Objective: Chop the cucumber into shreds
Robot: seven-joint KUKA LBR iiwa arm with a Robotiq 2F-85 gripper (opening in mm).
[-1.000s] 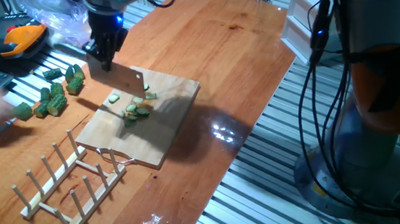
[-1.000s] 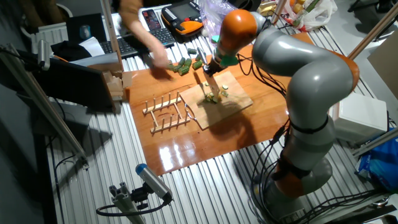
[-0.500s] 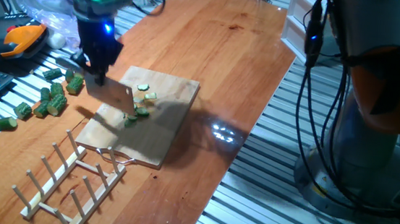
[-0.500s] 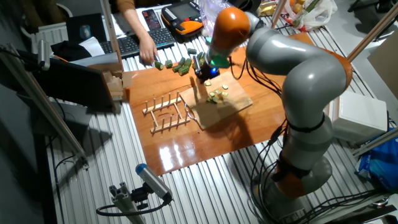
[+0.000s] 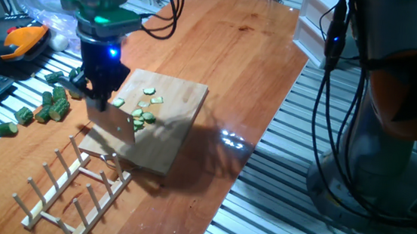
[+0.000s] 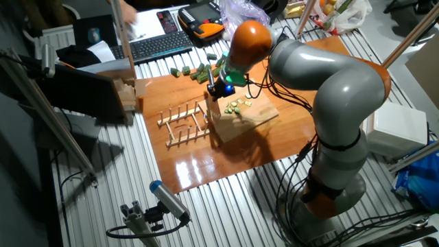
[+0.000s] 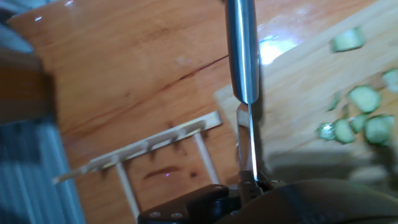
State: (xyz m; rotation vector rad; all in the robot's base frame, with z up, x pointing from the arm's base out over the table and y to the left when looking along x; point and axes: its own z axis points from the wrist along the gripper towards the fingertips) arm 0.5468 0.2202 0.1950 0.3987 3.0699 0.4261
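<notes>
1. Gripper clamped on a cleaver, blade hanging over the near-left part of the wooden board — fingers themselves hard to make out, but the knife handle runs straight along the hand view, so judged pinched on it.
2. Blade off to the side of the cut pieces, not on them; in the hand view, edge lined up beside the board's corner, with the wooden rack just past it.
3. Shreds lying in a loose cluster on the upper middle of the board — pale green bits with dark rind, some round, some halved. Same cluster visible at the right edge of the hand view.
4. No whole cucumber on the board now. Dark green bumpy chunks scattered on the table left of the board, well apart from the blade; which of them counts as the next piece cannot be told.
5. Judged partway: one piece already reduced to coarse slices, not yet fine shreds. Left to do, as far as visible: more passes over the cluster, and possibly further chunks brought onto the board.
</notes>
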